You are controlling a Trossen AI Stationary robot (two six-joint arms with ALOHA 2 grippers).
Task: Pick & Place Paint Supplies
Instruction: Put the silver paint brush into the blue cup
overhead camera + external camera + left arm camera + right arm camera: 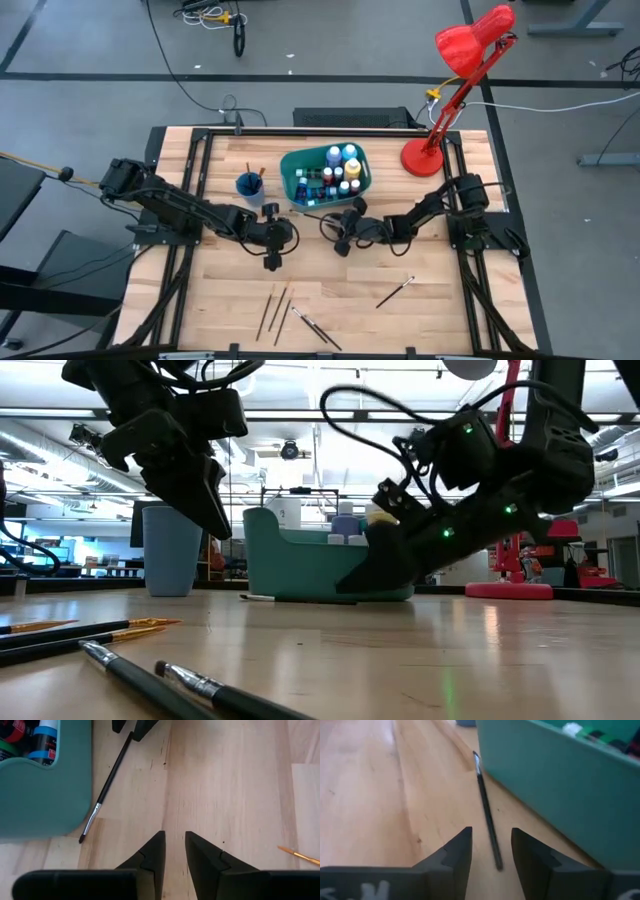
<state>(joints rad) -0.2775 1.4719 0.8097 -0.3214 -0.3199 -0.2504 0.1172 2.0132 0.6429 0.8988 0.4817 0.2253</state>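
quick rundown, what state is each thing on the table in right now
teal bin: upright, full of paint bottles
blue cup: upright, brushes inside
brush by the bin: flat on the table, not held
loose brushes: flat near the front edge
red lamp: standing
left gripper: open, empty
right gripper: open, straddling the brush

Both claws (173, 851) (491, 851) low, jaws parted

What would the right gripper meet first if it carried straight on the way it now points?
Most likely the thin dark brush lying on the table between the open fingers of the right gripper, beside the teal bin. Depth is unclear, so it could pass just above it.
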